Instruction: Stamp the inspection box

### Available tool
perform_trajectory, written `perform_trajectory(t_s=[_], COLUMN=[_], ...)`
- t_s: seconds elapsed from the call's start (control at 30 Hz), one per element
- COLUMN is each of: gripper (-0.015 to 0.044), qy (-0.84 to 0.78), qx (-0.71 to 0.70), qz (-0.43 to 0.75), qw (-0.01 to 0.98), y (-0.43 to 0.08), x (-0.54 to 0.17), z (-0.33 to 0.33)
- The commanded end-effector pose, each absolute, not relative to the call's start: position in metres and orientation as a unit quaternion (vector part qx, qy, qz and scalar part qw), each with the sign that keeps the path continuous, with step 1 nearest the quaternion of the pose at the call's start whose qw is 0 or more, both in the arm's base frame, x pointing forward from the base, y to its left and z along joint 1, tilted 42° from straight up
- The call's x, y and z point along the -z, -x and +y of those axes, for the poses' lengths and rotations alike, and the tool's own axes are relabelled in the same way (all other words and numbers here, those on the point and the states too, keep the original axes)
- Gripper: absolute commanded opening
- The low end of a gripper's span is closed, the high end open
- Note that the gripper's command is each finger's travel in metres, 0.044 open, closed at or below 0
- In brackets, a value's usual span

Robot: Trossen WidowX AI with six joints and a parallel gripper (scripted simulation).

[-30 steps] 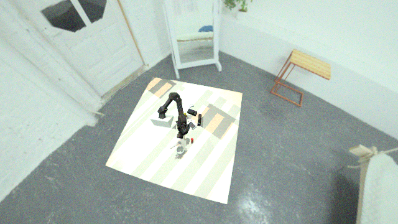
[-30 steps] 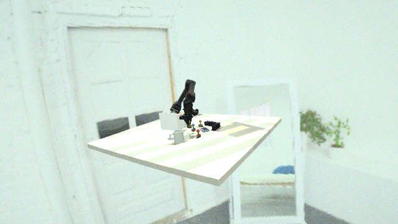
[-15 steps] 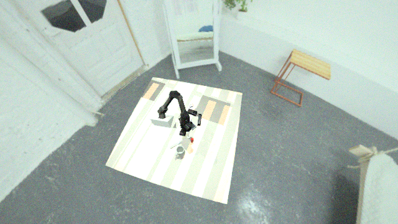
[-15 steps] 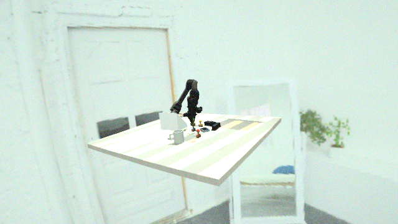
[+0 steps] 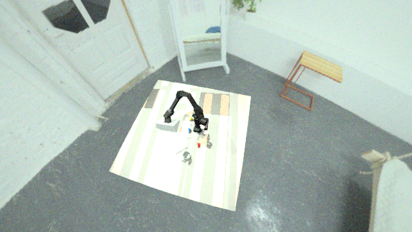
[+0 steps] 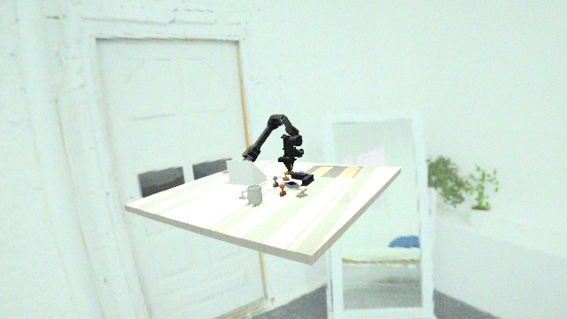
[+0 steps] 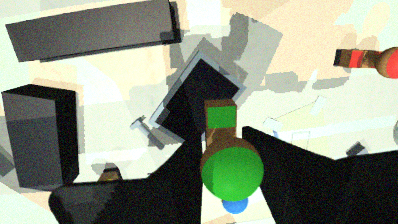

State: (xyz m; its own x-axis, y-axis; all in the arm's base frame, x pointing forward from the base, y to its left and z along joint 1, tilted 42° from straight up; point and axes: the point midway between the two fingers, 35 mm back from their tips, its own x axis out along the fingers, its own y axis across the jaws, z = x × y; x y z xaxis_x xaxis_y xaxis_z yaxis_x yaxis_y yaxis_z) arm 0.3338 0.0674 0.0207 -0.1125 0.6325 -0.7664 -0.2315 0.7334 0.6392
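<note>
My gripper (image 6: 290, 170) (image 7: 221, 135) is shut on the green-topped stamp (image 7: 232, 172), which has a brown body and a green label patch. The stamp's lower end overlaps the near corner of the dark ink pad (image 7: 200, 92) (image 6: 291, 183) in the wrist view; its height above the pad is unclear. Its face is hidden. A pale area with a faint small outlined box lies right of the pad in the wrist view; no print can be made out. The arm hides the stamp in the top view.
A red stamp (image 5: 199, 145) (image 6: 282, 190) (image 7: 387, 62), a blue stamp (image 5: 189, 130) (image 6: 275, 181) (image 7: 235, 205) and a yellow stamp (image 5: 192, 118) (image 6: 285, 175) stand around the pad. Two dark blocks (image 7: 95, 31) (image 7: 35, 140) lie left of it in the wrist view. A grey mug (image 5: 187, 156) (image 6: 254, 195) stands farther off.
</note>
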Motion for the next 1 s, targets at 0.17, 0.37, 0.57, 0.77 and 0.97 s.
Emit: perform_trajectory(t_s=[0.17,0.37,0.57,0.77,0.97], gripper=[0.0,0.0,0.0,0.0,0.0], qy=[-0.159,-0.161,-0.161,-0.161,-0.161], qx=[-0.344,-0.348,-0.348,-0.348,-0.348], qz=[0.664,0.664,0.664,0.664,0.664], qw=[0.644,0.642,0.642,0.642,0.642], y=[-0.335,-0.333,-0.332,-0.332,-0.331], x=[-0.069,-0.082,-0.078,-0.07,-0.063], z=[0.128,0.144,0.148,0.154,0.161])
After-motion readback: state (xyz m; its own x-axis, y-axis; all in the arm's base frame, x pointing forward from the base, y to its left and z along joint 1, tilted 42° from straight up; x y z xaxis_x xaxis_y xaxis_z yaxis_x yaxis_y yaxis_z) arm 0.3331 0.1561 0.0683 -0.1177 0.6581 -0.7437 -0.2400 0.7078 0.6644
